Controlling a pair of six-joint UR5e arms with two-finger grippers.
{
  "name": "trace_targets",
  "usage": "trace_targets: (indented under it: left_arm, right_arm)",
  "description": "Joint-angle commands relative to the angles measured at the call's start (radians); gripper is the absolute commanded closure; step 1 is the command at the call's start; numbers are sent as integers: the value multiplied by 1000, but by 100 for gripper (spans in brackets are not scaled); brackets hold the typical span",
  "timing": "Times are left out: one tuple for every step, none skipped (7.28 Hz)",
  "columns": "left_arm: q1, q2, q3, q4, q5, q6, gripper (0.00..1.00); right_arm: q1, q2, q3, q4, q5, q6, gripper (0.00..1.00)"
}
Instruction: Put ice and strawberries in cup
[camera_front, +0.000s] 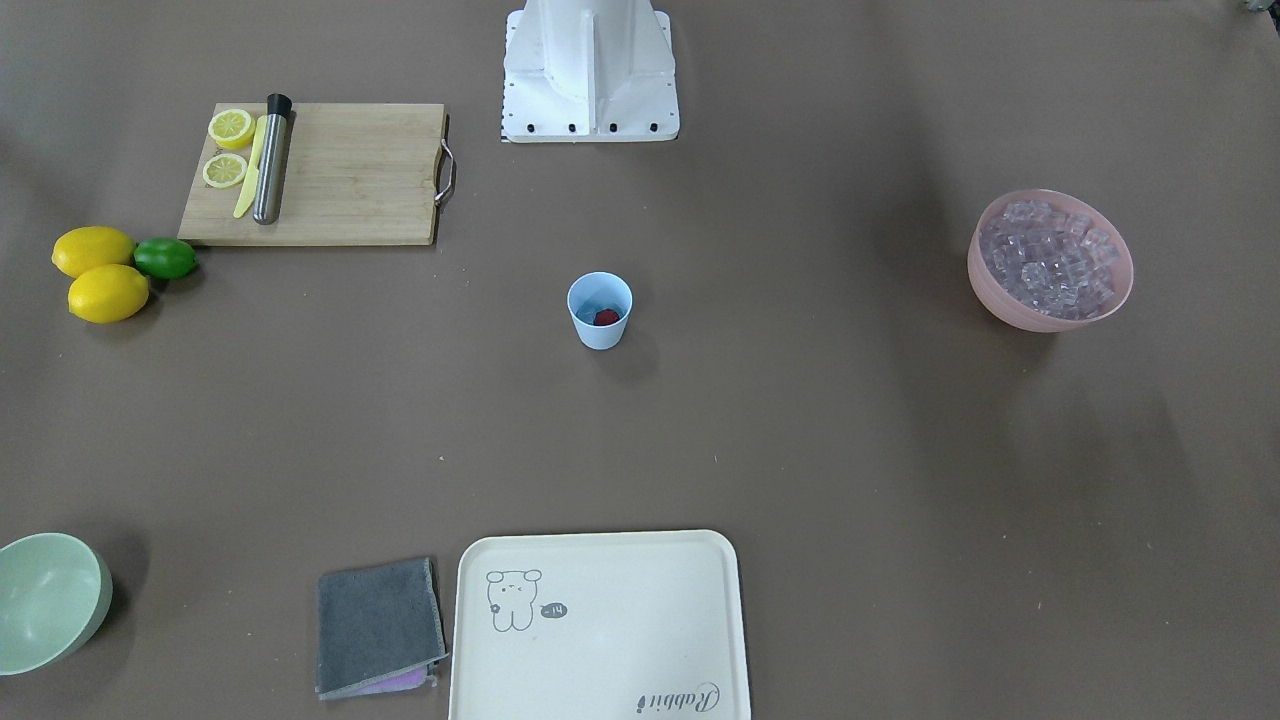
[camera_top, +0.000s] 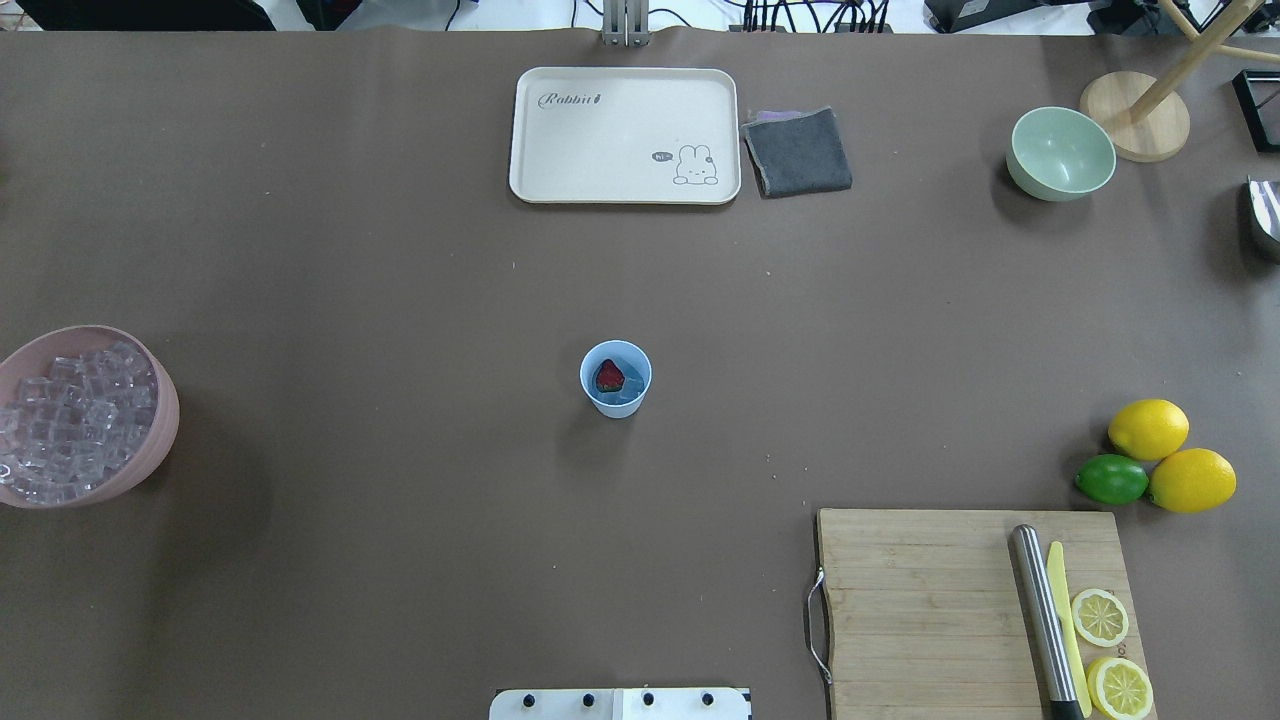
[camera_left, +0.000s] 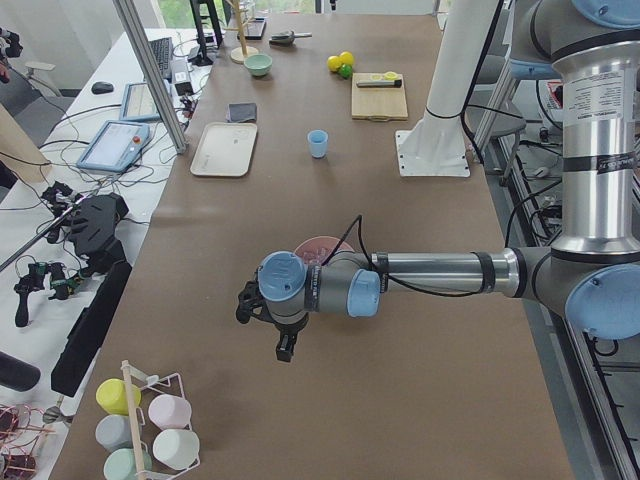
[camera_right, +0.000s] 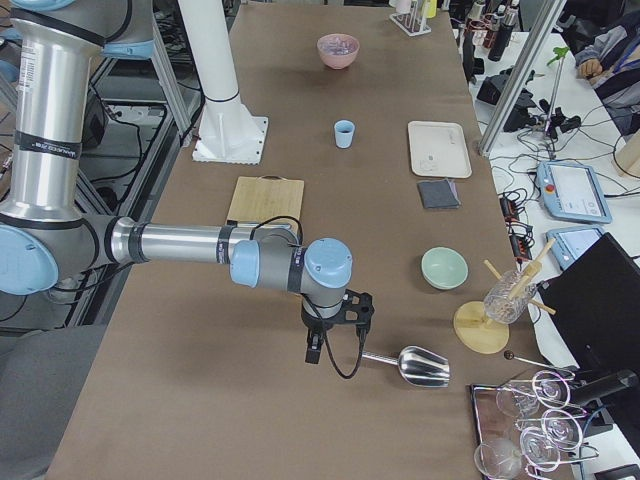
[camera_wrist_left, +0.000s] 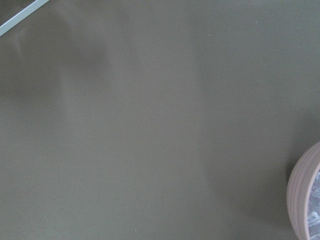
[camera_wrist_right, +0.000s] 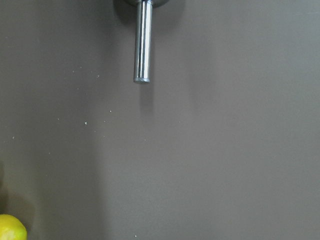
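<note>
The pale-blue cup (camera_front: 600, 312) stands upright at the middle of the table, also in the overhead view (camera_top: 615, 379). A red strawberry (camera_top: 609, 376) lies inside it (camera_front: 606, 317), beside something pale that may be ice. Many ice cubes (camera_top: 70, 420) fill the pink bowl (camera_front: 1050, 310) at the table's left end. My left gripper (camera_left: 285, 347) hangs just outside that bowl. My right gripper (camera_right: 313, 350) hangs beyond the cutting board, near a metal scoop (camera_right: 420, 366). Both show only in side views, so I cannot tell whether they are open or shut.
A wooden cutting board (camera_top: 920, 600) holds lemon halves (camera_top: 1100, 617), a steel muddler (camera_top: 1042, 620) and a yellow knife. Two lemons (camera_top: 1190, 480) and a lime (camera_top: 1111, 479) lie beside it. A cream tray (camera_top: 625, 135), grey cloth (camera_top: 798, 152) and pale-green bowl (camera_top: 1060, 152) sit along the far edge.
</note>
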Motion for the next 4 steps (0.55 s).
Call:
trace_targets:
  left_arm:
    - [-5,14,-1,-4,-7,8,2]
    - [-7,13,-10,-10,-9,11,2]
    - [-7,5,-12,-12,-3,11,2]
    - [-7,11,-18,-16,-3,11,2]
  right_arm:
    - [-2,0,1,0,1,1,0]
    - [-2,2,1,0,1,3,0]
    - [-5,4,3,0,2,3,0]
    - [-5,8,0,-3,39,1,0]
